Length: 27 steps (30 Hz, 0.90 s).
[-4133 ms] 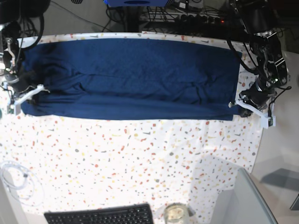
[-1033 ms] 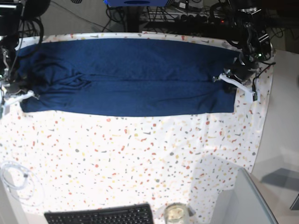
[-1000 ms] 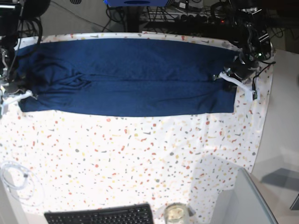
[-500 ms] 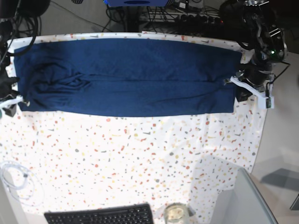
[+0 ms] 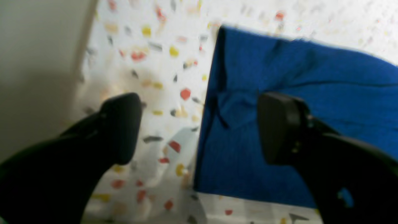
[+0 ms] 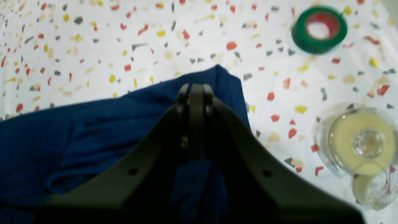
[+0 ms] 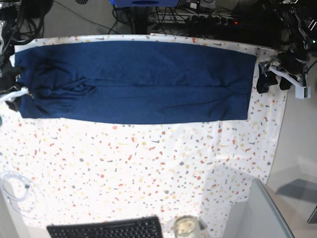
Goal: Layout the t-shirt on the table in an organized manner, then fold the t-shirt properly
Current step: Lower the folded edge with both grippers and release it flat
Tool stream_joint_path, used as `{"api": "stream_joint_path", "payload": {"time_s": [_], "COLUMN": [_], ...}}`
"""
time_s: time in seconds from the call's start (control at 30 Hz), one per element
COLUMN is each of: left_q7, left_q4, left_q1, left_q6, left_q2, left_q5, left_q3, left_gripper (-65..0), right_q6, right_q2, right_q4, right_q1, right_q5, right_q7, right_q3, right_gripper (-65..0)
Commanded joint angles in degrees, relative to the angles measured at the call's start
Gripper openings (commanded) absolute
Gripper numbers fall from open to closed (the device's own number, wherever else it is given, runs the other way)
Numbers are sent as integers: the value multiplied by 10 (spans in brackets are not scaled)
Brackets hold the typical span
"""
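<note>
The dark navy t-shirt (image 7: 133, 82) lies folded into a long flat band across the far half of the speckled table (image 7: 148, 168). At the view's right, my left gripper (image 7: 272, 83) is open, just off the shirt's right edge. In the left wrist view its black fingers (image 5: 119, 124) straddle the t-shirt's (image 5: 295, 102) side edge with nothing held. My right gripper (image 7: 17, 92) is at the shirt's left end. The right wrist view shows that gripper (image 6: 196, 90) shut and empty above the t-shirt (image 6: 93, 130), which lies on the table below the tips.
A green tape roll (image 6: 319, 29) and a clear tape roll (image 6: 360, 143) lie on the table beside the right gripper. A black keyboard (image 7: 106, 229), a glass jar (image 7: 185, 227) and a white cable (image 7: 15, 191) are at the near edge. A grey panel (image 7: 257, 213) stands near right.
My left gripper has let go of the shirt's right edge, opened, and moved right off the cloth. The right gripper has risen clear of the left end.
</note>
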Motion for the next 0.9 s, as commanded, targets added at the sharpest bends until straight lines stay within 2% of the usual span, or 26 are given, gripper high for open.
{"api": "stream_joint_path", "payload": {"time_s": [0.0,0.17,0.33,0.43,0.6,0.77,0.87], "left_q7": [-30,-87,-92,-115,-122,-125,-149], "left_q4": [-13,-111,-160,-179,-232,-264,-265], "left_q1": [-11,-38,-52,-63,-79,-86,-87], "left_q6": [-5,-5,-5,-5,-5,-5,-5], "left_q2": [-10,-13,-30,-24,-21,-22,-21], "left_q5": [-9,-9,-9,-9,-9,-9,-9], "left_q3": [-2,8,80,91,98,144,151], "left_gripper": [-104,-120,-120,-143,-214,-232,-232], "right_q6": [2,2,2,2,2,2,2], "right_q2": [11,11,10,10,10,10,10], "right_q4": [10,10,10,10,10,10,11], "right_q1": [6,6,6,6,6,6,6], "right_q5": [4,4,4,4,4,4,4], "right_q7": [17,17,17,17,17,17,17], "right_q3": [-2,-24,-24,-24,-23,-23,-23], "right_gripper": [-650,-650,-650,-650,-650,-650,-650]}}
